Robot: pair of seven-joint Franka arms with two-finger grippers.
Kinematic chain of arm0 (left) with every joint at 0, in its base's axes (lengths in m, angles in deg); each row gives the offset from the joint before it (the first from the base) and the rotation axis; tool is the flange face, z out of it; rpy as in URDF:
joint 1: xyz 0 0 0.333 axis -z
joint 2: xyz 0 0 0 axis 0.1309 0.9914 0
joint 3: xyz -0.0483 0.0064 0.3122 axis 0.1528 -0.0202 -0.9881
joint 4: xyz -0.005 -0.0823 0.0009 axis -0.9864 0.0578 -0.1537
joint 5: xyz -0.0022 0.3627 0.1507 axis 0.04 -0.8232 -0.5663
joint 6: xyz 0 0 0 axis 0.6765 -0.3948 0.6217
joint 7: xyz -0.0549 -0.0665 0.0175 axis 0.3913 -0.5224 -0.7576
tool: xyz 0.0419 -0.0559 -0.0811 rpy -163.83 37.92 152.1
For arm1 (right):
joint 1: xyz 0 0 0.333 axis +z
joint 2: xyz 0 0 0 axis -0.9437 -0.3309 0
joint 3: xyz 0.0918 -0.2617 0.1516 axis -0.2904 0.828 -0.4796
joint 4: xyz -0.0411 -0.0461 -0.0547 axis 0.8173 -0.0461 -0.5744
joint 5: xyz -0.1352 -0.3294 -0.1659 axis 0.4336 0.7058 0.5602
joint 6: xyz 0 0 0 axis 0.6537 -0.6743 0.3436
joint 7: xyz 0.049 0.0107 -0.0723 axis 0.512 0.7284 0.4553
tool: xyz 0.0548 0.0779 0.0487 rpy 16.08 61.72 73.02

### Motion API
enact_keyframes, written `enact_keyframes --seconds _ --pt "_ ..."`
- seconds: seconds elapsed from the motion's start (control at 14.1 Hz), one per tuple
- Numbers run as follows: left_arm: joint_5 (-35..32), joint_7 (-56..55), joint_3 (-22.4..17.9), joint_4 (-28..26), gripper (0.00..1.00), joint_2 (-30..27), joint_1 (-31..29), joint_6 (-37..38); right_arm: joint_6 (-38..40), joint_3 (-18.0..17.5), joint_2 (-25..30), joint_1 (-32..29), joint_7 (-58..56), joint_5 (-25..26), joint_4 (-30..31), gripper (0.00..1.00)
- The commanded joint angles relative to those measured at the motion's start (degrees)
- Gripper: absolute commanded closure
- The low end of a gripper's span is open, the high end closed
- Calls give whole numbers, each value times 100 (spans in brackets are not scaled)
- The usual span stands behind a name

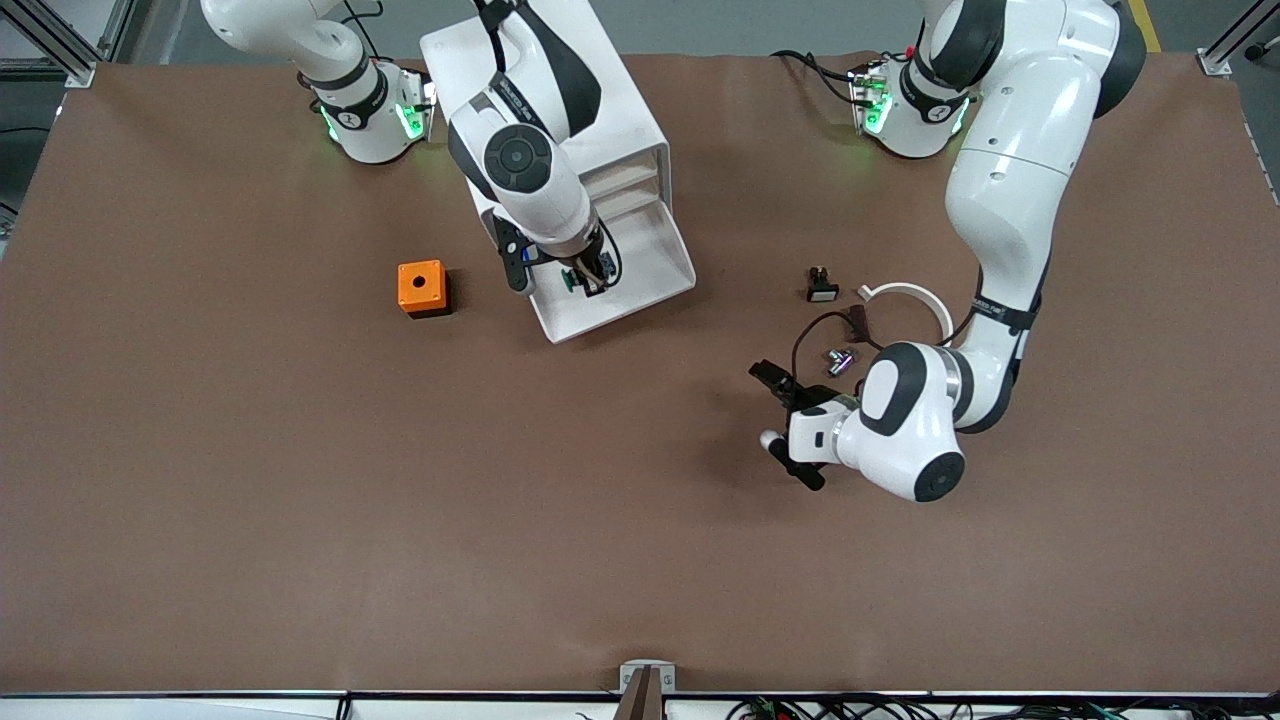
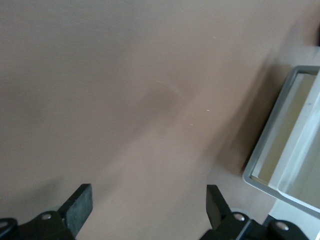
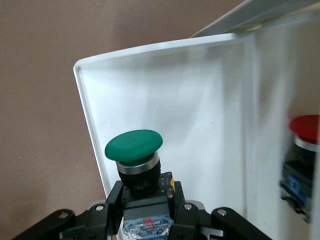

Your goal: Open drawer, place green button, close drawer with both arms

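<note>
The drawer [image 1: 640,300] is the lowest one of the white cabinet [image 1: 625,120] and stands pulled out toward the front camera. My right gripper [image 1: 588,277] hangs over it, shut on the black-and-blue body of the green-capped button [image 1: 570,281]. In the right wrist view the button [image 3: 134,146] sits upright in the right gripper [image 3: 147,200] above the drawer's white wall [image 3: 150,65]. My left gripper [image 1: 775,415] is open over bare table toward the left arm's end. The left wrist view shows its fingers [image 2: 77,206] wide apart with nothing between them, and the drawer's rim [image 2: 260,162] beside.
A red-capped button [image 3: 305,129] lies inside the drawer. An orange box [image 1: 422,288] sits beside the cabinet toward the right arm's end. A black white-faced button [image 1: 822,285], a white ring piece [image 1: 915,294] and a small silver part [image 1: 840,358] lie near the left arm.
</note>
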Motion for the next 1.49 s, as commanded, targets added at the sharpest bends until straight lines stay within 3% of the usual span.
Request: enact_keyframes --seconds 0.0,0.35,0.71,0.78,0.85,0.92,0.99,1.2,1.42 --pt "-128 -246 -216 15 0 -192 80 42 -283 33 -165 129 52 -173 66 78" --pt "-163 -1184 -558 15 0 -438 115 -11 -520 33 -376 234 52 -173 48 75" --pt "-654 -2486 -559 6 0 -684 316 -125 -512 33 -385 287 61 -173 39 69" --pt "-794 -2697 -568 6 0 -702 422 -151 -503 42 -385 287 96 -173 39 65" --pt "-944 -2890 -542 6 0 -719 492 -204 -494 42 -385 296 183 -173 22 43" --pt "-1006 -3084 -533 6 0 -720 606 -265 -477 42 -385 313 254 -164 4 13" --pt "-1024 -3381 -559 6 0 -720 816 -318 -451 42 -376 322 315 -173 -22 2" --pt "-1418 -4383 -542 -3 0 -728 1213 -511 -49 50 -341 296 491 -164 -337 0" --pt "-1481 -5236 -550 -20 0 -720 1599 -740 1731 103 -262 86 500 -138 -1407 0"
